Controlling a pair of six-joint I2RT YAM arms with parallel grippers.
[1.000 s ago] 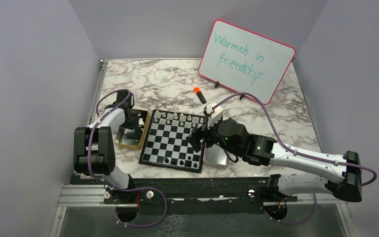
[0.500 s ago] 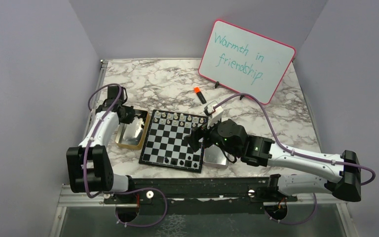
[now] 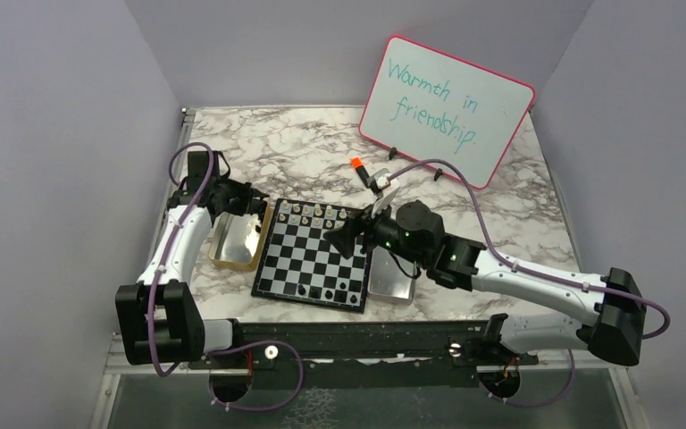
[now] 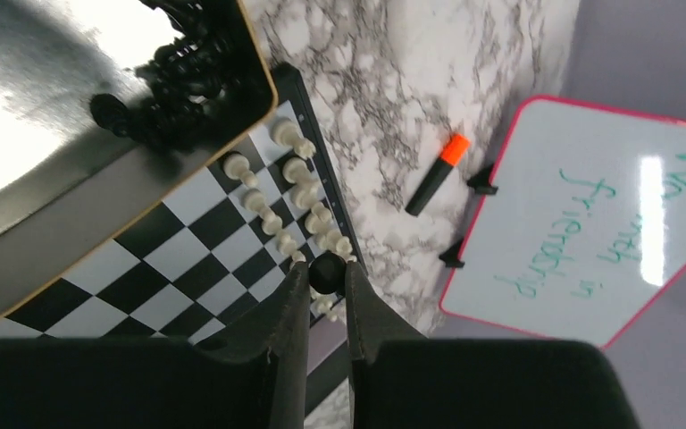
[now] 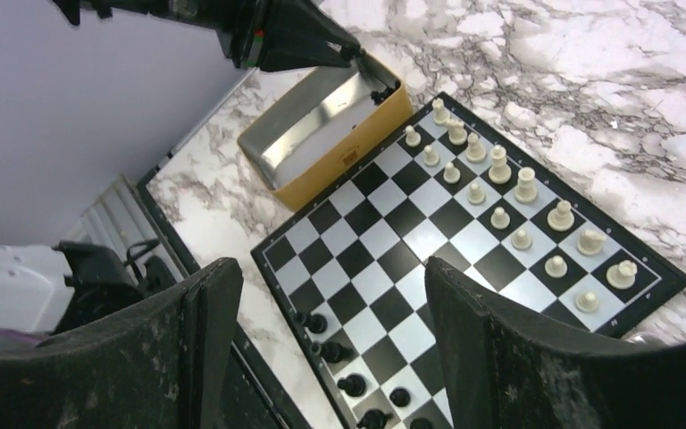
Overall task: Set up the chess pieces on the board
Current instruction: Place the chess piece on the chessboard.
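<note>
The board (image 3: 308,256) lies between two trays. White chess pieces (image 3: 317,214) fill its far rows, and several black ones (image 3: 330,292) stand along its near edge. My left gripper (image 3: 255,204) hovers over the far end of the gold tray (image 3: 230,262). In the left wrist view it (image 4: 324,266) is shut on a small black piece (image 4: 327,275), above the white pieces (image 4: 299,192). More black pieces (image 4: 179,80) are heaped in the tray's corner. My right gripper (image 3: 350,239) hangs open over the board's right half; in the right wrist view it (image 5: 330,304) is empty.
A silver metal tray (image 3: 393,289) sits against the board's right edge, under my right wrist. An orange-capped marker (image 3: 361,172) lies behind the board. A pink-framed whiteboard (image 3: 447,107) leans at the back right. Grey walls close in on both sides.
My left gripper has risen out of the gold tray holding a black piece, the arm swinging outward. My right gripper has shifted slightly toward the far side, its jaws a little narrower.
</note>
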